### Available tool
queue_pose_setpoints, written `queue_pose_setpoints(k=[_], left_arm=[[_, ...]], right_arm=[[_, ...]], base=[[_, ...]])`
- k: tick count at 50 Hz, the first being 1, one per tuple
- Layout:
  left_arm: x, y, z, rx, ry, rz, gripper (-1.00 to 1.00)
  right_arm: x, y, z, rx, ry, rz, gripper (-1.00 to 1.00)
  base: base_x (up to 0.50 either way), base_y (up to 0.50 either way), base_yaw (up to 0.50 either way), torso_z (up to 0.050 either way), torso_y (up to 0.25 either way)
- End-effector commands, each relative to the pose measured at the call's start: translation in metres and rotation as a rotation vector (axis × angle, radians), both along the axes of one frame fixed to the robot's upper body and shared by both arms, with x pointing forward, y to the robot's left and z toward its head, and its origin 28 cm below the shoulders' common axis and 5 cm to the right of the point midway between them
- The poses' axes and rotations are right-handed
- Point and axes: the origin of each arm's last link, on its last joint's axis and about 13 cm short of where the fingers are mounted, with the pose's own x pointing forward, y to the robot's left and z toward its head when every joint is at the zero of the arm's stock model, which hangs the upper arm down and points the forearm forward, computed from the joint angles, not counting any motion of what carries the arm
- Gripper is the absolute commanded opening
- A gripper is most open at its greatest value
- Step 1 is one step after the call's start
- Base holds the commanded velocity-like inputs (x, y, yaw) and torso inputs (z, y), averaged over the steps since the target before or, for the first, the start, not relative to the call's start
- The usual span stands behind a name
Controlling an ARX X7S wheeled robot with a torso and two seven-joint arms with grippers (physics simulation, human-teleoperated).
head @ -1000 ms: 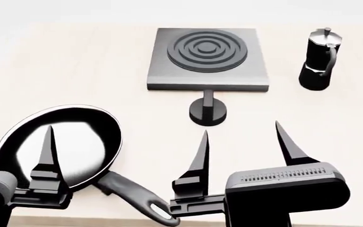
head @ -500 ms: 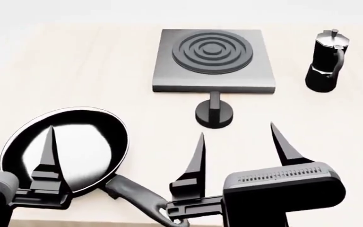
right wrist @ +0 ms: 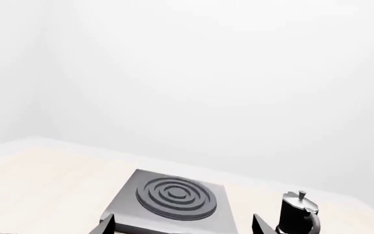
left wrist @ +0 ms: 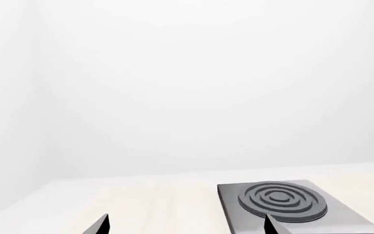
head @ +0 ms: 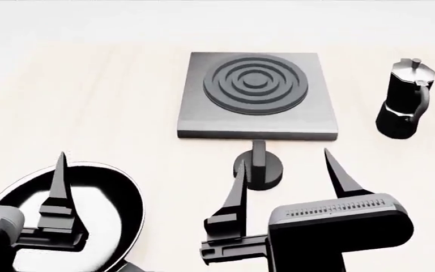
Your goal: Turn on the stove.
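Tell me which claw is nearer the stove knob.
Right. The right claw is open just in front of the knob, one fingertip overlapping its edge in the head view. The left claw, only one finger in view, hangs over the frying pan, well off to the left.

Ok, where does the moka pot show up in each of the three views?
Head view: moka pot at far right, standing right of the stove.
Right wrist view: moka pot at the lower right edge, beside the stove.
Left wrist view: only a sliver of the moka pot at the right edge, beside the stove.
Shared landmark: the stove's ring burner.
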Motion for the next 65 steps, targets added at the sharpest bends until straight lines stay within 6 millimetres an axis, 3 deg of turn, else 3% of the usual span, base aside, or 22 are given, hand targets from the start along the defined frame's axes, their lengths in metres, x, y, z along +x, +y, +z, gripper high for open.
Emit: queue_pose_setpoints(k=[1,51,65], left_arm=[[-0.001,0.0,0.0,0.0,-0.002,0.002,1.0],[0.0,0.001,0.0,0.0,-0.001,0.005,1.0],[0.001,0.0,-0.001,0.0,0.001,0.003,1.0]], right_arm=[[0.0,0.0,0.0,-0.003,0.002,-0.002,1.0],[0.0,0.0,-0.001,-0.001,-0.002,0.0,1.0],[0.008,0.001,-0.011,0.019,0.12,0.004,1.0]], base=[[0.3,0.0,0.0,0.0,0.0],[0.3,0.0,0.0,0.0,0.0],[0.0,0.0,0.0,0.0,0.0]])
